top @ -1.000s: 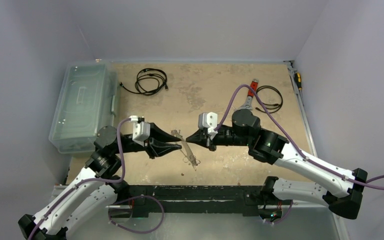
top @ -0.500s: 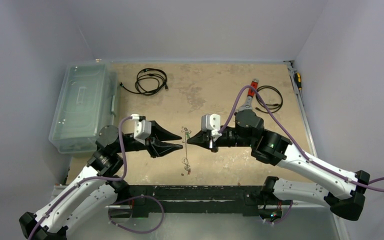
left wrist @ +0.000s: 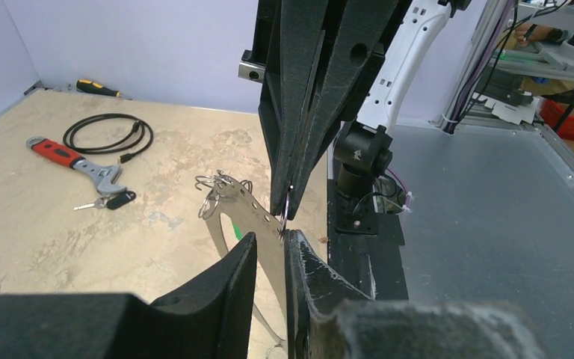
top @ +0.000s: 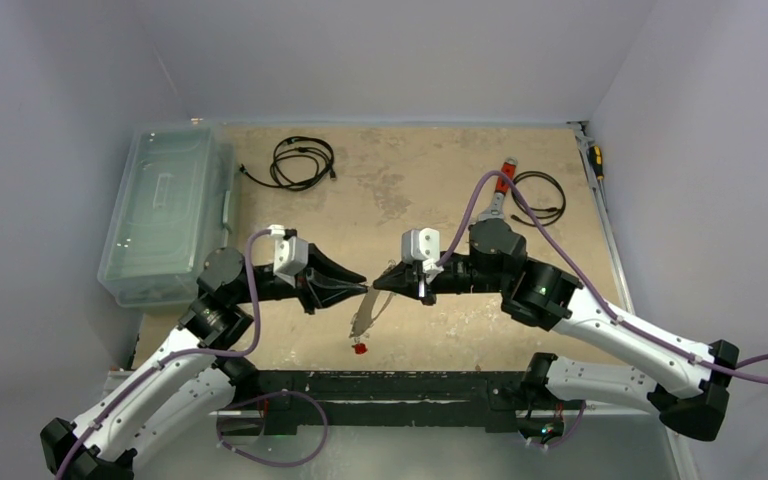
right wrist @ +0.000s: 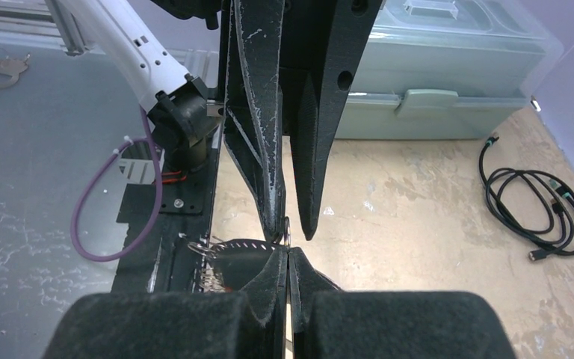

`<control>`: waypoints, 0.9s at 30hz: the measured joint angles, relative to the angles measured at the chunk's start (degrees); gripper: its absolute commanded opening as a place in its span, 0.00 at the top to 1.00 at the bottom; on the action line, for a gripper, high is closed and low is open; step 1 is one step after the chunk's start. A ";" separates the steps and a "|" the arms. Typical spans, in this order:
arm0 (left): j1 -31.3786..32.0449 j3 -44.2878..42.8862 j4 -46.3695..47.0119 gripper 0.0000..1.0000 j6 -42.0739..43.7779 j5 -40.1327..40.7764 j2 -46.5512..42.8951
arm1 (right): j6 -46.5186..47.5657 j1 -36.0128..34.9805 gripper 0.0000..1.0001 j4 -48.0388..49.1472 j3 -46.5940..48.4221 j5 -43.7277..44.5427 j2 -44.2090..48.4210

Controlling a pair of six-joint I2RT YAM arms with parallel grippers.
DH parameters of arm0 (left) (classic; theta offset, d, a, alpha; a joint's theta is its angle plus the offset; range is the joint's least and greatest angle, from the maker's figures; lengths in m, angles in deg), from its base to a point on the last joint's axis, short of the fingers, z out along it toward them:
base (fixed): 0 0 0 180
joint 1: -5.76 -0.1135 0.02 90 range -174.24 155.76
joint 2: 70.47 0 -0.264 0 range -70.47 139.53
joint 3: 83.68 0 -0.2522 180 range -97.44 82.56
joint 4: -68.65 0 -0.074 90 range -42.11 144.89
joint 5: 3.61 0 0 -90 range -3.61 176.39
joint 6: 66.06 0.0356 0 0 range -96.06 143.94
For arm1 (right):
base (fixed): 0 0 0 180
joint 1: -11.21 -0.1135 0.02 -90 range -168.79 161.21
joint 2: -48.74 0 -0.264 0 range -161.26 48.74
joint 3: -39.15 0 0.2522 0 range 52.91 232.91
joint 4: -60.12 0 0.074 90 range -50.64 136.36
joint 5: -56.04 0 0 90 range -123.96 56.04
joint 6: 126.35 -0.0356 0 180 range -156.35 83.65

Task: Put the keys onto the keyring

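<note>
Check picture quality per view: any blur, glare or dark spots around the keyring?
Top external: even soft light, sharp, no glare, but the keyring is only a thin pale sliver. Left wrist: the left tool blurs into a black mass near the lens; keyring sharp beyond. Right wrist: the right tool blurs likewise; keyring dim, mostly hidden behind it.

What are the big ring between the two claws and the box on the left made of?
The keyring looks like thin, flat metal: dull grey with a slight sheen, and a row of small holes along its edge. The box seems to be clear plastic with a faint green tint. You can see through its lid and walls.
</note>
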 measured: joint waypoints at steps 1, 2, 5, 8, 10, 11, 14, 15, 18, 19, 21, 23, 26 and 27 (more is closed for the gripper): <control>0.00 0.00 0.02 0.82 0.02 -0.02 0.11 | 0.00 0.00 1.00 0.00 0.00 -0.02 -0.17; 0.00 0.00 0.00 0.82 0.02 0.00 0.17 | 0.00 0.00 1.00 0.04 0.00 -0.04 -0.28; 0.00 0.00 0.02 0.82 0.02 0.00 0.31 | 0.00 0.00 1.00 0.17 0.00 -0.15 -0.81; 0.00 0.00 0.02 0.85 0.00 -0.02 0.42 | -0.02 0.00 1.00 0.42 0.00 -0.46 -1.14; 0.00 0.00 0.02 0.88 -0.02 0.00 0.50 | -0.02 0.00 1.00 0.44 0.00 -0.55 -1.16; 0.00 0.00 0.02 0.89 -0.04 0.00 0.55 | -0.02 0.00 1.00 0.50 0.00 -0.70 -1.16; 0.00 0.00 0.09 0.89 -0.20 -0.04 0.81 | -0.07 0.00 1.00 1.09 0.00 -0.92 -1.16; 0.00 0.00 0.13 0.89 -0.37 -0.04 0.92 | -0.13 0.00 1.00 1.31 0.00 -0.92 -1.16; 0.00 0.02 0.63 0.89 -1.11 -0.04 1.14 | -0.28 0.00 1.00 1.99 0.00 -1.18 -1.16; 0.00 0.02 0.81 0.90 -1.27 -0.04 1.14 | -0.31 0.00 1.00 2.21 0.00 -1.29 -1.16; 0.00 0.07 1.33 0.93 -1.51 -0.04 1.20 | -0.44 0.00 1.00 2.58 0.00 -1.36 -1.16; 0.00 0.11 1.57 1.00 -1.66 -0.11 1.20 | -0.63 0.00 1.00 2.80 0.00 -1.40 -1.16; 0.00 0.11 1.73 1.00 -2.05 -0.31 0.98 | -0.74 0.07 1.00 3.19 0.00 -1.46 -1.27; 0.00 0.13 1.70 1.00 -2.08 -0.28 0.81 | -0.81 0.07 1.00 3.37 0.00 -1.53 -1.31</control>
